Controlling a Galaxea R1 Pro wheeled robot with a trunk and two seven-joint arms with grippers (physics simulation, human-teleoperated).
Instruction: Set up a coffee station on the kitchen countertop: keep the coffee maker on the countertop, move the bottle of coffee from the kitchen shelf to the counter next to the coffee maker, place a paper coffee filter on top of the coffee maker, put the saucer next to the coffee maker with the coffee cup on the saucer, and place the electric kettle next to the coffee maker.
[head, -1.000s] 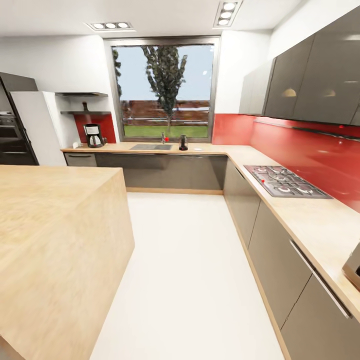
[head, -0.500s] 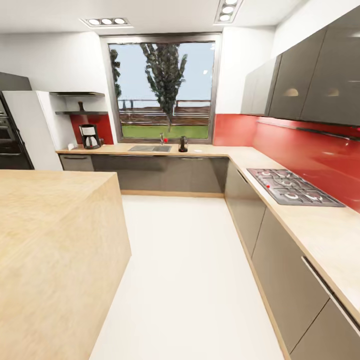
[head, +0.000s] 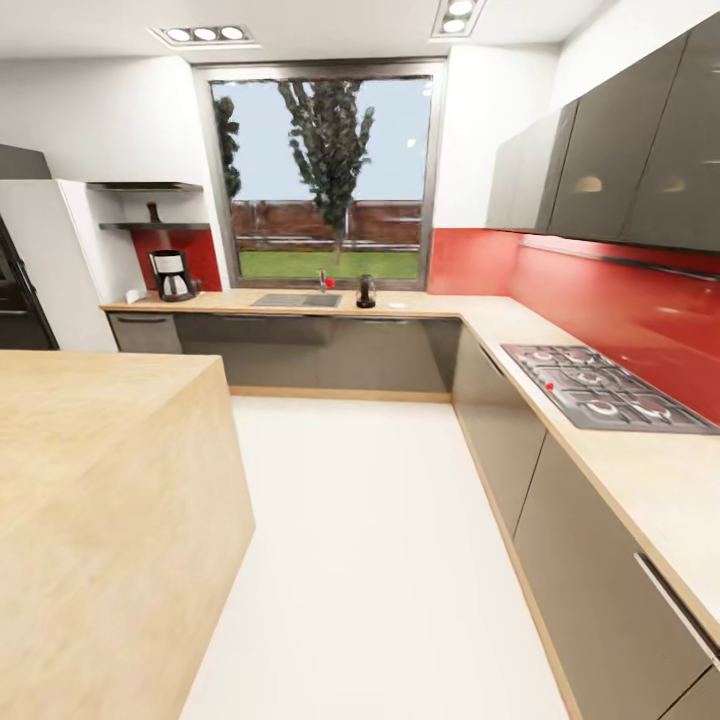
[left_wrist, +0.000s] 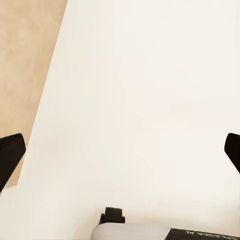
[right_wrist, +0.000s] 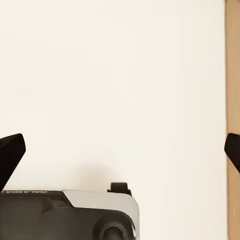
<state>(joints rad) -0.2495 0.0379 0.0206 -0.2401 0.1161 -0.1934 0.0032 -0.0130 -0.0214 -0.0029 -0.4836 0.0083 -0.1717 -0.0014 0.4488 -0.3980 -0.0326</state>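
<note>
Basically nothing's set up yet. The coffee maker (head: 172, 275) is sitting on the far countertop (head: 420, 303), the coffee bottle (head: 153, 213) is on the shelf above it, and the electric kettle (head: 366, 290) is waiting by the sink (head: 296, 300). Left gripper (left_wrist: 120, 150) and right gripper (right_wrist: 120, 150) are both hanging wide apart over bare floor, carrying nothing.

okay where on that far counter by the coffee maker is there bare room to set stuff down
Bare countertop runs between the coffee maker and the sink: the widest free patch there. The strip left of the coffee maker is narrow, with a small white item against the white wall panel. Right of the sink it is more crowded, with the faucet, the electric kettle and a small pale object.
</note>
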